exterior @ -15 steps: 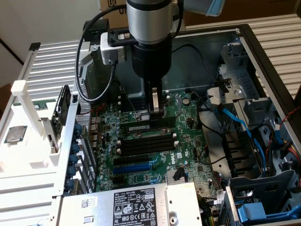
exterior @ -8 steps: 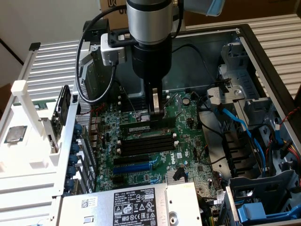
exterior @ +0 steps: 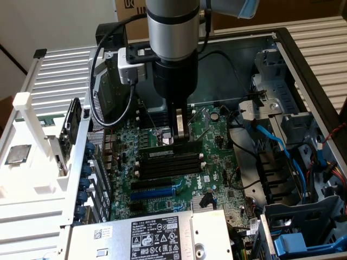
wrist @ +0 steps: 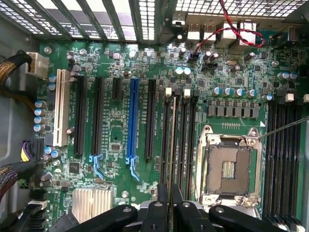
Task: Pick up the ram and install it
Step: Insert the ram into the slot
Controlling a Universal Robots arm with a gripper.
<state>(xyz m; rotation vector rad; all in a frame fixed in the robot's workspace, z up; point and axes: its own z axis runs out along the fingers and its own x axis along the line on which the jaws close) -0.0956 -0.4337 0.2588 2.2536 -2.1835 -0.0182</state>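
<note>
Exterior view, centre of frame: the gripper (exterior: 181,135) is down on the motherboard (exterior: 214,162), clamped on the ram (exterior: 161,153), which lies along the uppermost of the black memory slots (exterior: 168,168). Wrist view: the ram (wrist: 172,140) runs edge-on from the pinching fingers (wrist: 163,195) over those slots, between the blue slot (wrist: 133,121) and the CPU socket (wrist: 227,166).

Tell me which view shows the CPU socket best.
The wrist view: the CPU socket lies nearly whole and face-on there, with its metal frame and the contact field in the middle plain to see. The exterior view gives a slanted silvery sliver of it, the rest hidden behind the fingers.
</note>
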